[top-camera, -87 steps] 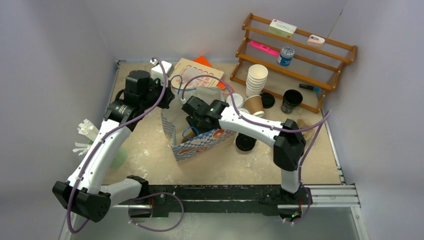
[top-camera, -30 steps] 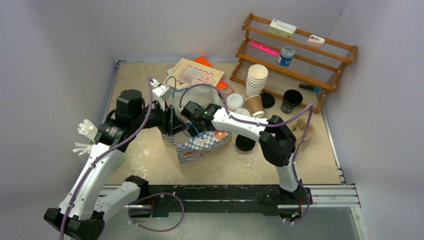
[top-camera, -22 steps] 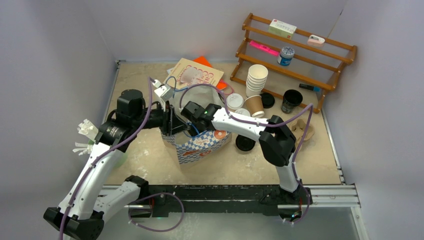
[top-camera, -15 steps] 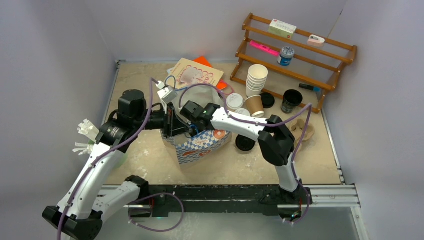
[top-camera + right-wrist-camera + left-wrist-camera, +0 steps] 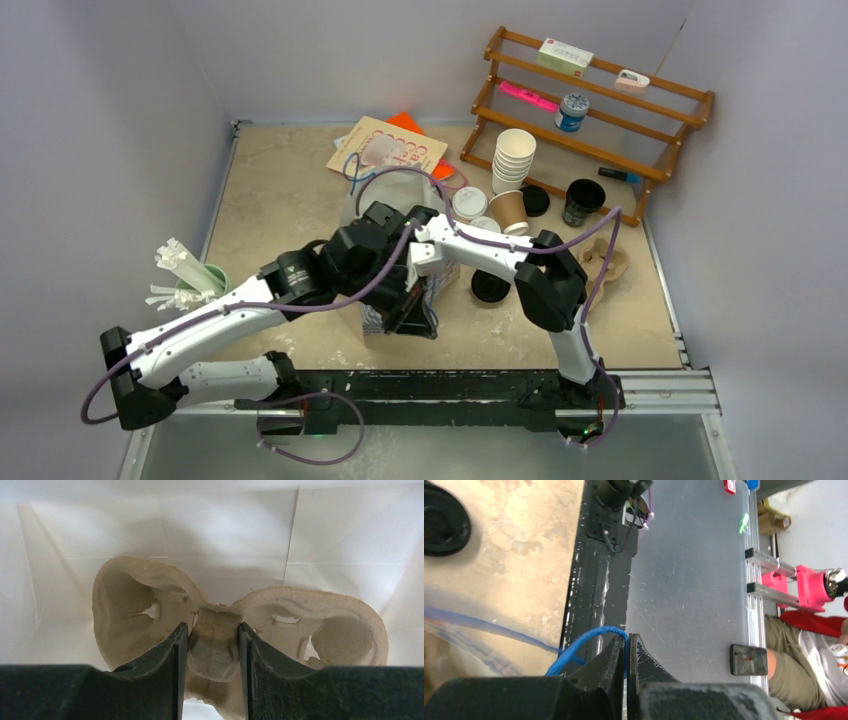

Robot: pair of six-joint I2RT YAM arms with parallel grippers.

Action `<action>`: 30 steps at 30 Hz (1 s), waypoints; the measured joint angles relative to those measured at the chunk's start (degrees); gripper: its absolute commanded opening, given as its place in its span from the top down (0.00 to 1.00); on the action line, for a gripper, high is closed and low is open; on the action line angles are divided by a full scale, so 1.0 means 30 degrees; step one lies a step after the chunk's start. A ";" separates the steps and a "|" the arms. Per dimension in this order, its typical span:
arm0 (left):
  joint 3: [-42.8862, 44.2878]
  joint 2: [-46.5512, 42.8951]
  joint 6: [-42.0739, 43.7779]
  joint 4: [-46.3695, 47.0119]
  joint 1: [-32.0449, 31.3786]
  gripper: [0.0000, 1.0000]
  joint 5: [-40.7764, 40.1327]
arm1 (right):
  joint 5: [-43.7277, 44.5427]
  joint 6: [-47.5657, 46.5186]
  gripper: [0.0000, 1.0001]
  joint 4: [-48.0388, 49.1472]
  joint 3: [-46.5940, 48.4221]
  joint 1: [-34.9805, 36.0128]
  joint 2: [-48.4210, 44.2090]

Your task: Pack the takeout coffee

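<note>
1. Step in hand: prep work, no cups packed yet. The carrier is going into the bag.
2. R pincer (image 5: 212, 626) is down inside the bag (image 5: 225, 525). Its jaws are part-open and clamped either side of the carrier (image 5: 125, 605)'s middle post. The two cup wells lie just beyond the tips, one on each side, both empty.
3. L pincer (image 5: 626, 640) is pinched fully closed on the bag's blue cord (image 5: 584, 645), which loops out right at its tips. The worktop (image 5: 519, 555) edge is beyond them. Prob. it's pulling the cord down over the front of the bag, out of the way.
4. Coffee: the brown cup (image 5: 511, 212) lies on its side and the black cup (image 5: 581, 200) stands on the worktop outside the bag. They are off to the R pincer's right, well apart from both pincers. Can't tell from above whether the lids are on.
5. Next, as I judge it:
   - Seat the carrier flat on the bag floor and let go.
   - Draw the R pincer straight back out w/o dragging the carrier up.
   - Then fetch the cups one at a time, upright, into the wells.
6. Watch-out: a tilted carrier means tipped cups later.
</note>
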 measured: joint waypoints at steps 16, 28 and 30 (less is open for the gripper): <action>0.1902 -0.0153 -0.0168 0.0714 -0.2484 0.81 -0.3257 | -0.0117 -0.0007 0.76 0.0058 0.0131 -0.0146 0.0379; 0.5173 -0.3213 -0.0342 -0.1290 -0.2506 0.32 -1.0535 | 0.0372 -0.0007 0.75 0.0831 -0.0714 -0.0233 0.0386; 0.5850 -0.3767 -0.0656 -0.2047 -0.2506 0.27 -1.2611 | 0.0495 0.0000 0.75 0.1049 -0.0954 -0.0233 0.0386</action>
